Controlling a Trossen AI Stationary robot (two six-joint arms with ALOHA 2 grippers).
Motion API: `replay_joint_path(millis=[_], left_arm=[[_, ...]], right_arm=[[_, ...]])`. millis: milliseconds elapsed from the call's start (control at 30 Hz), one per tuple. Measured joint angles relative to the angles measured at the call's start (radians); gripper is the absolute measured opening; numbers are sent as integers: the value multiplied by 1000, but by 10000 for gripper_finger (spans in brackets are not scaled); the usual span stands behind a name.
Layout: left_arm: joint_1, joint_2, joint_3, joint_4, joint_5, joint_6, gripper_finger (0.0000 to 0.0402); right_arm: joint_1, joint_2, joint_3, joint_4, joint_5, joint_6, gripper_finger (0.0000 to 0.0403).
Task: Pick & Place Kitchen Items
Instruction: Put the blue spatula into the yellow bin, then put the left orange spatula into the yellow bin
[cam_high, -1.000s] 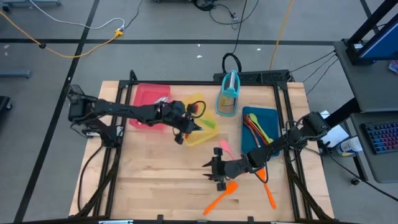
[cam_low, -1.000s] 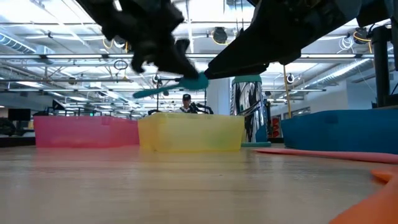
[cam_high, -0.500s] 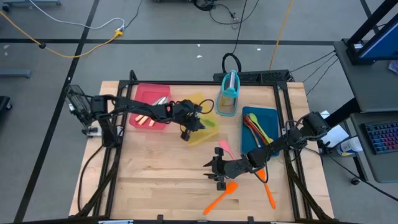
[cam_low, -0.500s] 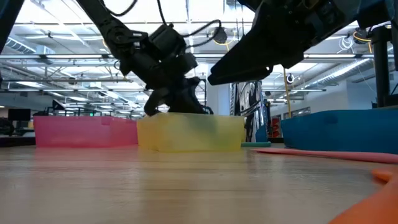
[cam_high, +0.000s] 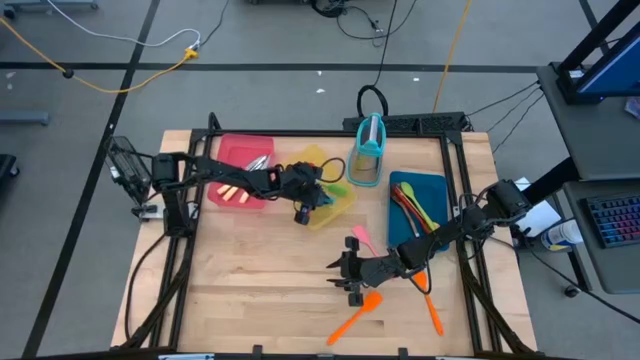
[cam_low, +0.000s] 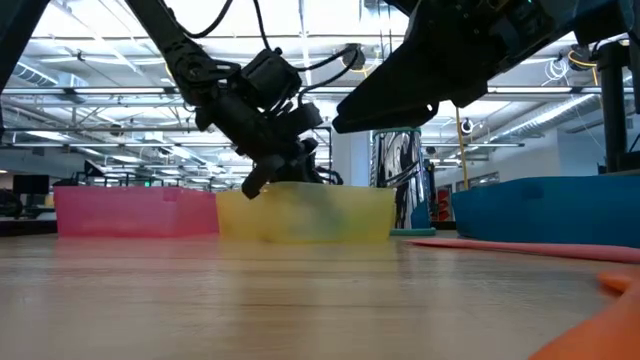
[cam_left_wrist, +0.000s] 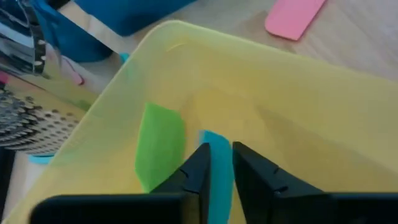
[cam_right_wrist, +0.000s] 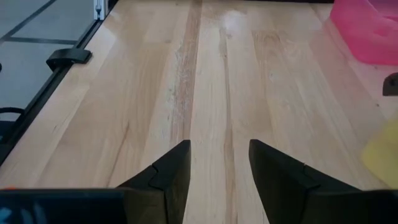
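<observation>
The teal-blue spatula (cam_left_wrist: 217, 168) lies in my yellow tray (cam_high: 338, 206), just left of centre in the high view, beside a green spatula (cam_left_wrist: 160, 144) (two utensils are all I can count in there from the wrist). My left gripper (cam_high: 306, 201) hangs low over that tray, its fingers (cam_left_wrist: 198, 171) parted by a narrow gap with the blue blade showing between them; whether they touch it I cannot tell. My right gripper (cam_high: 350, 273) hovers over bare wood at lower centre, fingers (cam_right_wrist: 171, 168) well apart and holding nothing. Near it lie one pink spatula (cam_high: 359, 237) and two orange utensils (cam_high: 358, 313). There are three trays: red (cam_high: 238, 153), yellow and blue (cam_high: 436, 184).
</observation>
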Motion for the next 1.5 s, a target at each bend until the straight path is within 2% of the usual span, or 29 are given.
replay_joint_path(millis=[167,367,433,633,900,1133,1367,1500], left_arm=[[-22,-3,0,9,-77,-3,114],[-70,-44,0,6,-143,-8,143],[-92,-69,0,13,-165,-9,144],[-169,-189,0,10,-206,-69,145],[-272,-310,1,-38,-205,-200,145],[-340,-315,1,-91,-205,-263,145],[-387,-314,1,-128,-205,-290,145],[-398,-314,1,-142,-205,-291,145]], right_arm=[[7,0,0,-9,-2,0,155],[41,0,0,-14,-100,-1,157],[52,0,0,-14,-130,0,164],[93,0,0,-33,-129,-1,195],[216,0,0,-247,-131,44,212],[301,0,0,-387,-125,182,207],[321,0,0,-523,-2,152,221],[314,0,0,-534,4,151,231]])
